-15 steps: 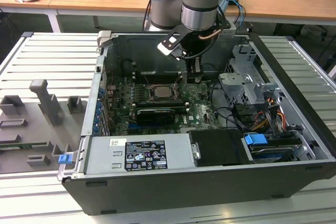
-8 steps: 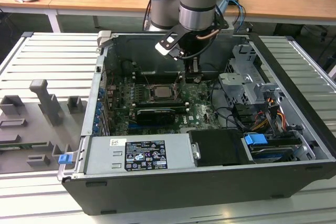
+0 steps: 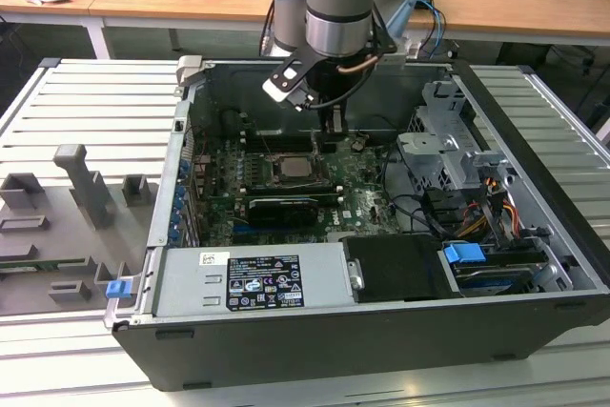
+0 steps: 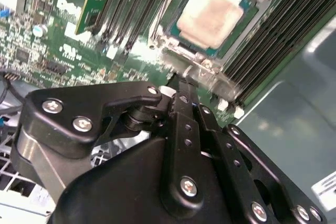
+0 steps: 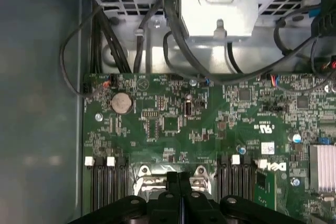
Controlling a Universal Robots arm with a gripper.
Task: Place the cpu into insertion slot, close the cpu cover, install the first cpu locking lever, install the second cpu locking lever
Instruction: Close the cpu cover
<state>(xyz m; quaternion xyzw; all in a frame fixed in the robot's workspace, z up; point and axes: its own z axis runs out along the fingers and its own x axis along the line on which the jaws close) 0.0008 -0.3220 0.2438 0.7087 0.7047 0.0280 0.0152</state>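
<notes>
Care matters with the cpu [image 4: 212, 14]: judge it a light, stiff, thin plate, smooth on its pale top and fragile on its underside. You would take it only by opposite edges and keep it level. It lies flat in the insertion slot [image 3: 276, 171] on the green board, and the silvery cpu cover [image 4: 205, 66] is still open, raised at the side of the slot. The gripper [image 4: 181, 88] has its fingers pressed together with nothing between them, tips just beside the cover's tabbed edge.
</notes>
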